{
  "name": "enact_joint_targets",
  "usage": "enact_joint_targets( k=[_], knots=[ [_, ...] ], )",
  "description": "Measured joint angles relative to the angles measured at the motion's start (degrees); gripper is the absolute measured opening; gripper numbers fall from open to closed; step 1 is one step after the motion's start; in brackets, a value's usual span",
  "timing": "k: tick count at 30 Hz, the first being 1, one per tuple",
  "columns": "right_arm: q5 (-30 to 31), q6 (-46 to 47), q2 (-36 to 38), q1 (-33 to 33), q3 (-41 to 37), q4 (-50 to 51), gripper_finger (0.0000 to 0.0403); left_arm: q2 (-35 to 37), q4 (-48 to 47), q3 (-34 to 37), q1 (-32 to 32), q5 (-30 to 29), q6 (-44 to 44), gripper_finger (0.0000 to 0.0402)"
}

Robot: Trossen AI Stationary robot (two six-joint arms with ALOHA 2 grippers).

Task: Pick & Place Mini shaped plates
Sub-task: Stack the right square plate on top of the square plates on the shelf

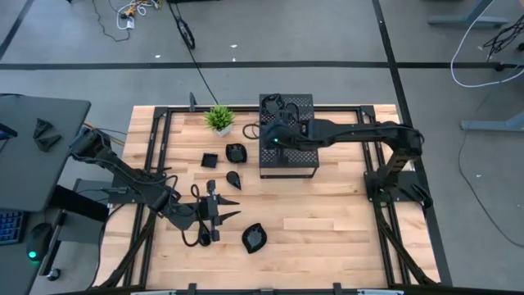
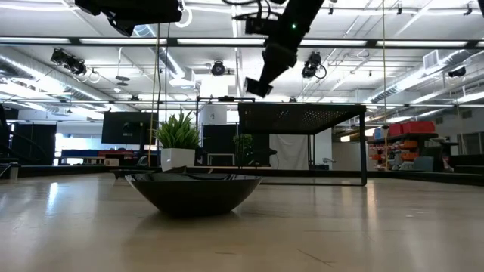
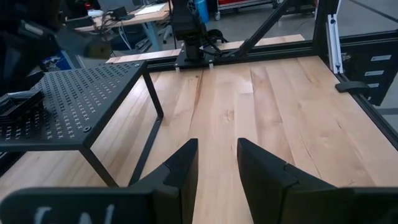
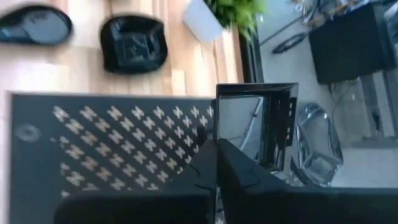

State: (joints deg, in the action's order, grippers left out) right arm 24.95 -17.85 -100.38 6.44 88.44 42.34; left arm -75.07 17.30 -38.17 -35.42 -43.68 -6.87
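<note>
Presently the right tool (image 1: 273, 138) hangs above the black perforated box (image 1: 286, 161) at the far middle of the worktop (image 1: 344, 221), fingers together and clamped on a square mini plate (image 4: 256, 127) held on edge, as the right wrist view shows. The left tool (image 1: 214, 215) waits over the near left of the worktop, fingers slightly apart with nothing between them.

Judgement on the step in hand: the square plate is being carried for placement. A sound execution would level the plate before lowering, set it flat, and part the fingers only once it bears on a surface, since a glossy dish gripped by its rim is liable to slip or tip.

Containers: a stack of plates (image 3: 18, 104) lies on the box's perforated top; whether anything sits beneath it cannot be told. Loose plates lie on the worktop: a squarish one (image 1: 236, 152), a small square (image 1: 210, 160), a teardrop (image 1: 232, 178) and a leaf shape (image 1: 255, 238). A potted plant (image 1: 219, 119) stands beside the box.
</note>
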Motion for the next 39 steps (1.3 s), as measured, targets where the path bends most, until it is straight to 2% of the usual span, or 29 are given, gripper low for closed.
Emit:
enact_joint_targets(
  k=[10,39],
  knots=[
    [-2.01,1.97,-0.65,1.78,-0.46,3.75,0.0008,0.00,-0.04,0.00,-0.07,0.02,-0.37,0.0117],
    [-3.58,3.47,-0.65,4.30,-0.48,3.92,0.0008,0.00,-0.02,0.00,-0.07,0.02,-0.46,0.0117]
  ],
)
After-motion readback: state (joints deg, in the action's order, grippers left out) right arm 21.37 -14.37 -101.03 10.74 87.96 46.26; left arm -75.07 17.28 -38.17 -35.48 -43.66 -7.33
